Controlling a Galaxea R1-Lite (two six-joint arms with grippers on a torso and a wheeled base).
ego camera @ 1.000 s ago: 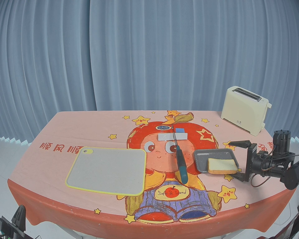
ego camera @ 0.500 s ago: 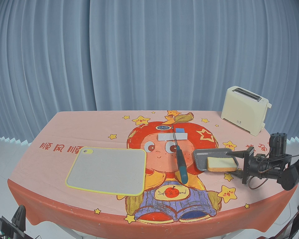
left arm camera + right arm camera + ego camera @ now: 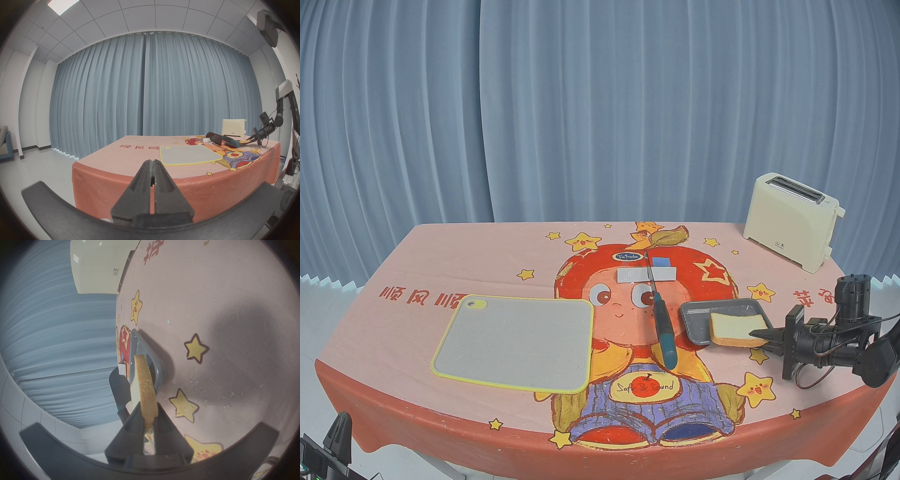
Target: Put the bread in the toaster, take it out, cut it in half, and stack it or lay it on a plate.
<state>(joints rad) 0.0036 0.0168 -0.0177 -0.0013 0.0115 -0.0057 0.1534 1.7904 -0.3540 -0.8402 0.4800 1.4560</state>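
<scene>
A slice of bread (image 3: 737, 328) lies in the grey tray (image 3: 700, 314) at the table's right, its right edge over the tray rim. My right gripper (image 3: 761, 335) slants down toward the table and shut on that edge. In the right wrist view the bread (image 3: 144, 387) sits edge-on between the fingers (image 3: 135, 424) of my right gripper (image 3: 149, 422), in front of the tray (image 3: 157, 365). The cream toaster (image 3: 790, 219) stands at the far right corner. My left gripper (image 3: 152, 178) hangs shut and empty, low beyond the table's left end.
A teal-handled knife (image 3: 663, 322) lies mid-table, its blade pointing away, just left of the tray. A grey cutting board (image 3: 515, 342) with a yellow rim sits at the front left. Bare cloth lies between tray and toaster (image 3: 100, 265).
My right gripper, wide open a second ago, has dropped toward the table and shut on the bread's right edge. Bread and tray have shifted slightly left.
</scene>
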